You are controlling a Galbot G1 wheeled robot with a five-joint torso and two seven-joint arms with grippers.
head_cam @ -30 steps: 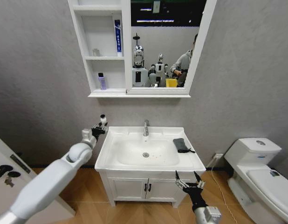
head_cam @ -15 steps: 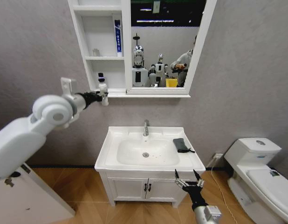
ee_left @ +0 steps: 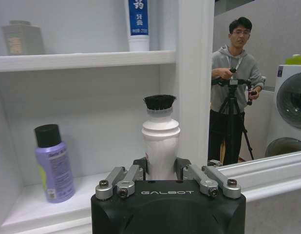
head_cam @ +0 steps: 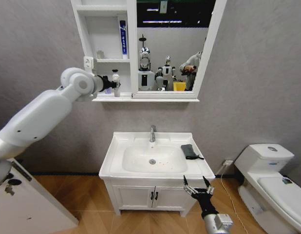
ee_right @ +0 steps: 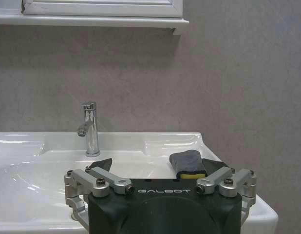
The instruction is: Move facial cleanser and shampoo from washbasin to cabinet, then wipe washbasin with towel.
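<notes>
head view, left to right: the left arm reaches up to the cabinet (head_cam: 104, 48), and the left gripper (head_cam: 111, 84) has its jaws closed on a white bottle (head_cam: 116, 83) with a black cap, held upright at the lower open shelf, right beside the mirror frame. just behind the arm on that same shelf, the left wrist view shows a purple bottle (ee_left: 54, 163) with a black cap standing to one side, apart from the white bottle (ee_left: 160, 139), which sits clamped between the left gripper (ee_left: 161, 171) fingers. on the shelf above stands a blue and white tube (head_cam: 123, 39), upright against the divider next to the mirror (head_cam: 171, 46). below, the washbasin (head_cam: 116, 163) sits under the cabinet with its chrome tap (head_cam: 152, 133) at the back centre. the towel (head_cam: 189, 151), dark and folded, lies on the basin's right rim. lower right, the right gripper (head_cam: 197, 187) hangs in front of the basin's front right corner, its jaws spread apart and holding nothing. farther right stands a white toilet (head_cam: 270, 180).
</notes>
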